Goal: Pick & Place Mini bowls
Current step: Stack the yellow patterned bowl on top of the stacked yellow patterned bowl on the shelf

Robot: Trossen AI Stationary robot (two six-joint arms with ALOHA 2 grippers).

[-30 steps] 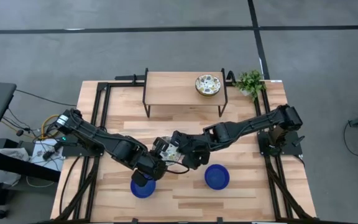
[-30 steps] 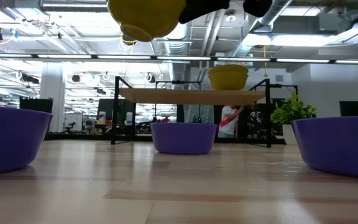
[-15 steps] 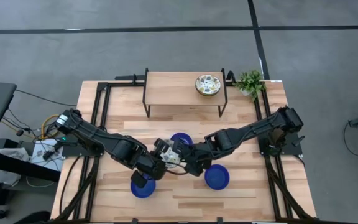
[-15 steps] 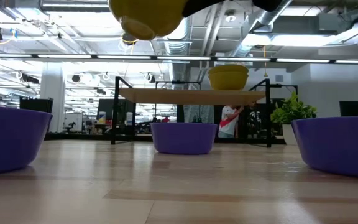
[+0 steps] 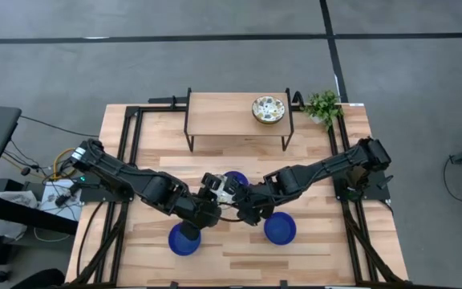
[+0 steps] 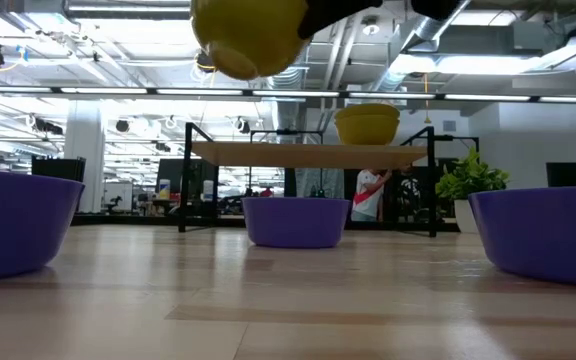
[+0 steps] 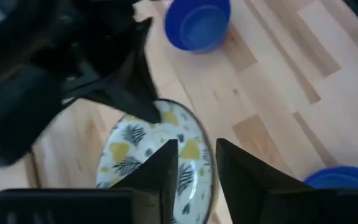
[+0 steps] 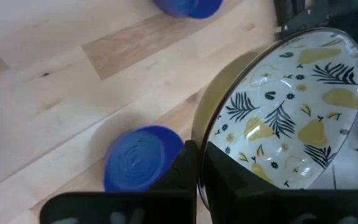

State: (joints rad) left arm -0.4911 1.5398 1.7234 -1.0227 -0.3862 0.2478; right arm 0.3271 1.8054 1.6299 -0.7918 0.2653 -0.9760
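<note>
A cream bowl with a yellow and dark leaf pattern [image 5: 217,186] [image 6: 250,35] [image 7: 154,155] [image 8: 291,106] hangs above mid-table. My right gripper [image 8: 199,165] [image 5: 237,199] is shut on it. My left gripper [image 7: 197,155] [image 5: 207,202] is open, its fingers either side of the opposite rim with a gap showing. Three blue bowls stand on their bases on the table: near left [image 5: 184,238], near right [image 5: 280,229], and centre [image 5: 235,177] [image 6: 295,221]. Another patterned bowl [image 5: 268,110] [image 6: 367,124] sits on the small shelf. My right gripper pinches the patterned bowl's rim [image 8: 202,134], one finger inside the bowl and one on its yellow outer wall. It comes from the table's right side, roughly level. The bowl is lifted clear of the table and tilted.
A low wooden shelf on black legs [image 5: 215,108] stands at the far side, with a small potted plant [image 5: 323,106] to its right. Black frame rails [image 5: 131,152] run along both table sides. Bare wood lies between the blue bowls and along the near edge.
My left gripper has barely moved, still at the held bowl. The right arm has shifted toward the near edge, uncovering the centre blue bowl. The patterned bowl has drifted slightly right, still held aloft.
</note>
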